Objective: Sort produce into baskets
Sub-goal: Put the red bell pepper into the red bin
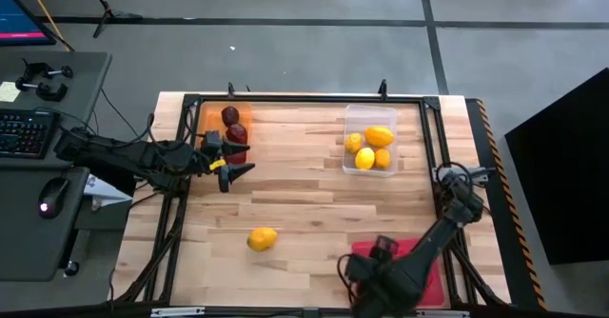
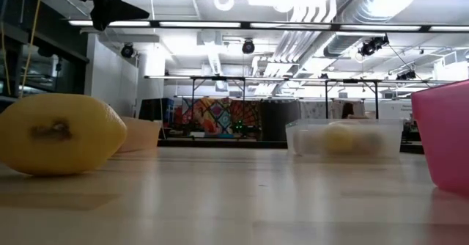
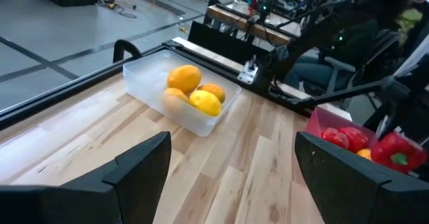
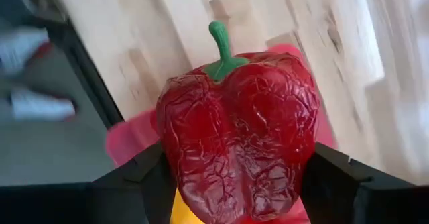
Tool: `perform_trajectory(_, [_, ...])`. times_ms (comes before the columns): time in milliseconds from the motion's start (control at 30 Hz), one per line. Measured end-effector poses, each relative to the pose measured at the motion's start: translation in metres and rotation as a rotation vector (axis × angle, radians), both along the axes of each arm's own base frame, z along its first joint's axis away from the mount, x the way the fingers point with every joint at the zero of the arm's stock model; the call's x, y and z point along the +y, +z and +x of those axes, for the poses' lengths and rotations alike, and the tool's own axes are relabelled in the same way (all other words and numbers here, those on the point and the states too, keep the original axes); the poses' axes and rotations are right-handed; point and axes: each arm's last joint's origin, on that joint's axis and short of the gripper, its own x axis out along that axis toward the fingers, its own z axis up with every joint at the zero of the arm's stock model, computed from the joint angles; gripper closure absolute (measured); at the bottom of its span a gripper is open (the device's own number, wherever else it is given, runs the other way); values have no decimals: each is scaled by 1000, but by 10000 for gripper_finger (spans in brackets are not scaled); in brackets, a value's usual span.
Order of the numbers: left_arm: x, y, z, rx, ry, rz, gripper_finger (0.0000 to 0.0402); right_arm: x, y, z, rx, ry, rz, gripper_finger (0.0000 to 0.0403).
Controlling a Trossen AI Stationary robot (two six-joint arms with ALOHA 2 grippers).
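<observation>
Right wrist view, up close: right claw [image 4: 231, 184] clamped on a red pepper [image 4: 238, 137], green stem up, dark fingers [image 4: 134, 177] pressed against both flanks, with the pink basket [image 4: 131, 140] directly beneath. Same claw [image 1: 381, 278] seen from above at the near right of the wooden surface [image 1: 304, 189], over the pink basket [image 1: 433, 280], arm covering most of it. More red peppers [image 3: 352, 138] lying inside that basket [image 3: 322, 122], glimpsed from the left wrist camera.

Over on the far left, left claw [image 1: 231, 158] hovering with fingers spread apart, gripping nothing, just beside the orange basket [image 1: 211, 118]. Two dark maroon pieces [image 1: 232, 124] sitting in that basket.

Clear basket [image 1: 384, 166] at the far right centre, loaded with yellow and orange citrus [image 1: 369, 147]; same citrus [image 3: 193, 91] heaped in its tray [image 3: 144, 73] straight ahead of the left claw [image 3: 231, 167].

One lemon [image 1: 262, 238] alone on the near left of the surface, well apart from every basket. Low camera: that lemon [image 2: 58, 133] large at the left, clear basket [image 2: 344, 139] farther back, pink wall [image 2: 443, 139] at the right edge.
</observation>
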Motion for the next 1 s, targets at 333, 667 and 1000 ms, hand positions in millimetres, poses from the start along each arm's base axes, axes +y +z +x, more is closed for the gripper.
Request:
perform_trajectory(333, [0, 12, 2, -123, 21, -19, 98, 0, -33, -30, 2, -478, -91, 162])
perform_trajectory(667, [0, 13, 2, -132, 21, -23, 98, -47, -9, -74, -235, -624, 234, 162])
perform_trajectory(1000, [-1, 13, 2, -131, -21, -30, 98, -59, -40, -86, -243, -747, 322, 162])
